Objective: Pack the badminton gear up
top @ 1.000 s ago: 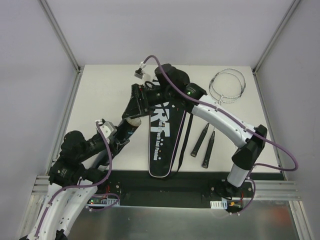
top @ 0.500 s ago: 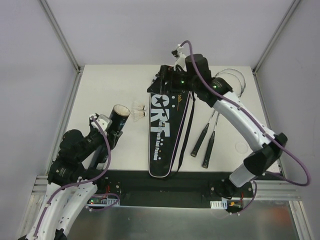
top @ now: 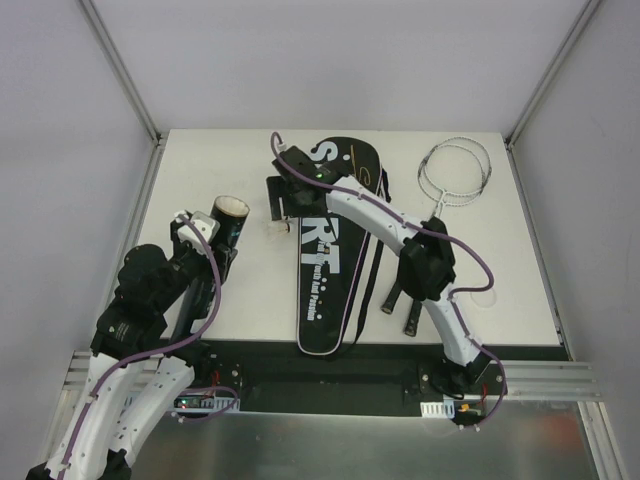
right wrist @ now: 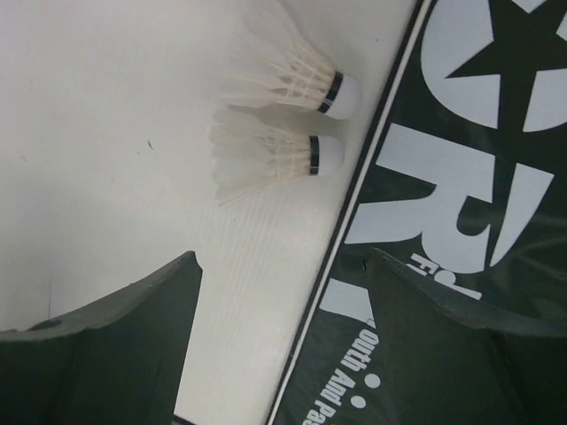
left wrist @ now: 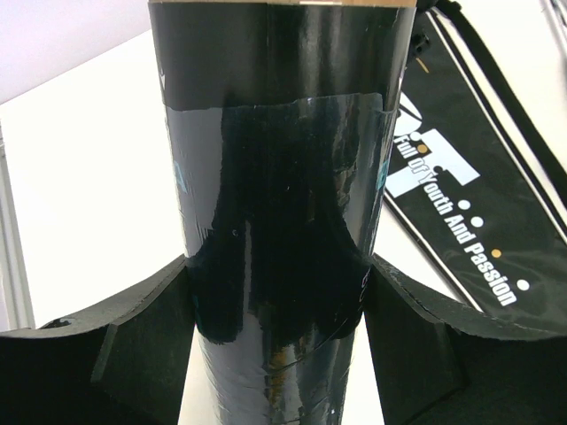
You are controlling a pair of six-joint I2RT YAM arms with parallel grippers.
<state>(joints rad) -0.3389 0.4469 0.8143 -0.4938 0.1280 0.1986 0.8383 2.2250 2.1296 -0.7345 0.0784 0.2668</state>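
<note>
My left gripper [top: 216, 242] is shut on the long black tube [top: 226, 222], which tilts up with its open end facing away from me; the tube fills the left wrist view [left wrist: 275, 204] between both fingers [left wrist: 115, 345]. My right gripper [top: 281, 210] is open and empty, hovering just above two white feather shuttlecocks [right wrist: 292, 84] [right wrist: 275, 155] that lie on the table beside the left edge of the black SPORT bag [top: 328, 260]. One shuttlecock shows in the top view [top: 281, 227]. Two rackets [top: 455, 172] lie right of the bag, their handles [top: 411, 318] partly under the right arm.
The bag's strap [top: 372, 275] lies along its right side. The table [top: 210, 165] has raised rails on the left and right and a black bar along its near edge. The right arm [top: 420, 260] stretches across the bag.
My right gripper swung left and down over the shuttlecocks. My left gripper moved the tube slightly to the left and away from me.
</note>
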